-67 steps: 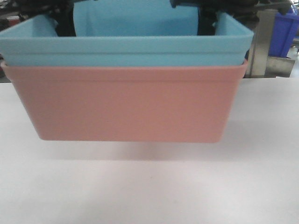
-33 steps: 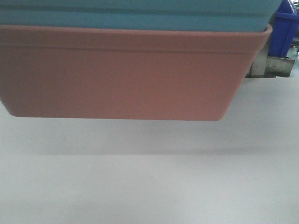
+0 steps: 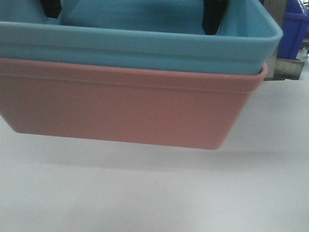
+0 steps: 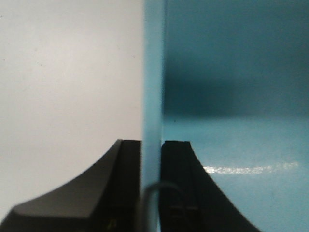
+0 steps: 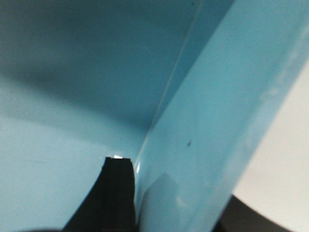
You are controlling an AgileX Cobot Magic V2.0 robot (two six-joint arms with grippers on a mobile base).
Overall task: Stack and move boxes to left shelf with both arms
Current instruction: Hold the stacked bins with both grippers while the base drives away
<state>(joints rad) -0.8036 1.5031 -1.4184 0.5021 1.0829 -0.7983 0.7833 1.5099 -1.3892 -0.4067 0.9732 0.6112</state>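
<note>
The light blue box [image 3: 145, 50] sits nested inside the salmon pink box [image 3: 125, 106], and the stack hangs above the white table [image 3: 145, 193], casting a shadow on it. It fills the front view and slopes slightly down to the right. My left gripper [image 4: 152, 145] is shut on the blue box's thin end wall [image 4: 153, 72], one finger on each side. My right gripper [image 5: 176, 186] clamps the opposite wall [image 5: 207, 121] with one finger [image 5: 118, 193] inside the box. Black fingers [image 3: 50, 7] [image 3: 215, 17] reach into the blue box at both ends. The left shelf is out of view.
A stainless-steel frame piece [image 3: 280, 65] stands behind the table at the right edge, with a dark blue crate [image 3: 295, 29] above it. Bare white table runs beneath and in front of the hanging stack.
The stack has come closer to the camera and shifted left. Since half a second ago it sits lower in the view, so the blue box's inside and both fingers show again.
</note>
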